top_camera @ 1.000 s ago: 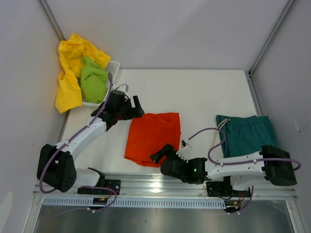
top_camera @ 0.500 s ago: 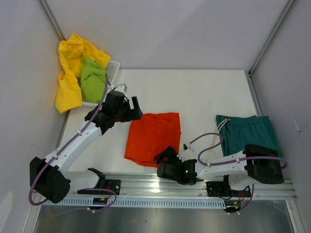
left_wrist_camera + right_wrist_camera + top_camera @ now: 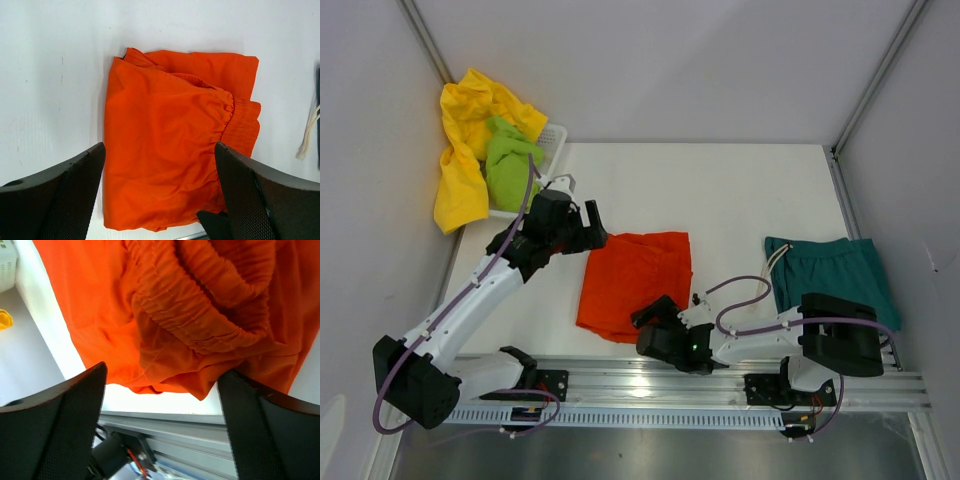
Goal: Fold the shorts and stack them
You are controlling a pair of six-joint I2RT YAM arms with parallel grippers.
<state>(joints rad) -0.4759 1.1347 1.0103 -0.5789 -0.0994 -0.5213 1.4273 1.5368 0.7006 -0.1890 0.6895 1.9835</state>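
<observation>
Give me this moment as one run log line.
left gripper open near orange shorts | right gripper open at their near edge | teal shorts lying right | yellow shorts, green shorts on basket

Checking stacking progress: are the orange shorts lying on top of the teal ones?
No, the orange shorts lie on the bare table, well apart from the teal shorts.

Left arm (image 3: 470, 295): reaching diagonally from the near-left base up and to the right, elbow sharply bent. Left end effector (image 3: 590, 228): wrist tipped downward, jaws spread wide, mesh-textured fingers (image 3: 75, 195) clamped on nothing. Right arm (image 3: 760, 340): folded low along the near edge, forearm pointing left from the near-right base. Right end effector (image 3: 650, 318): aimed up and left, jaws wide apart, clamped on nothing.
</observation>
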